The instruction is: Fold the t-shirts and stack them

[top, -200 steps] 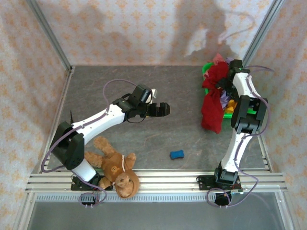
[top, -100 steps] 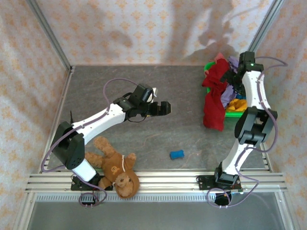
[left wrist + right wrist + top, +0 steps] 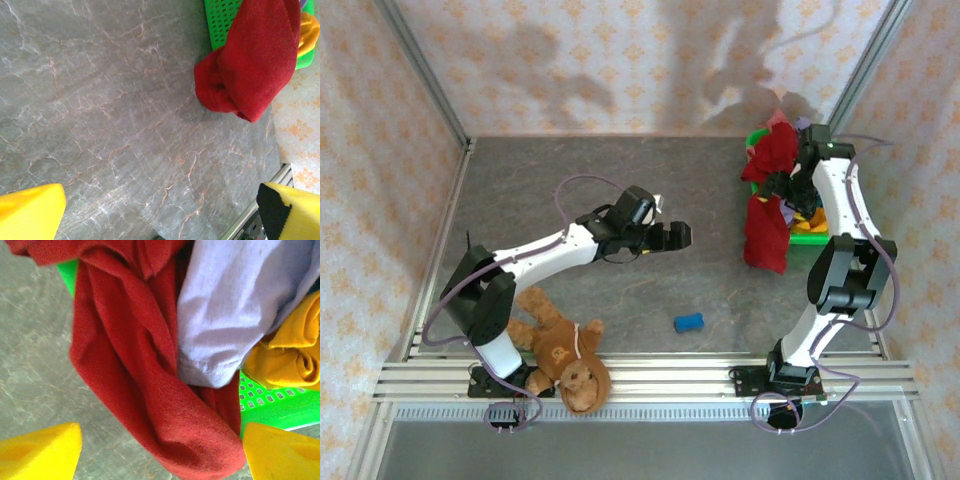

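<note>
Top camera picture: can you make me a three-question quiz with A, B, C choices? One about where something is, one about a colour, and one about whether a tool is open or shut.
1. Where is the teddy bear?
A. in the far right corner
B. at the near left edge of the table
C. in the very middle

2. What colour is the small object lying alone on the table?
A. blue
B. white
C. pink

3. How is the left tool?
A. shut tight, with nothing in it
B. shut on a piece of cloth
C. open, holding nothing

Answers:
1 B, the bear lies at the near edge on the left.
2 A, it is plainly blue against the grey top.
3 C, the left wrist view shows its fingers wide apart over bare table.
</note>
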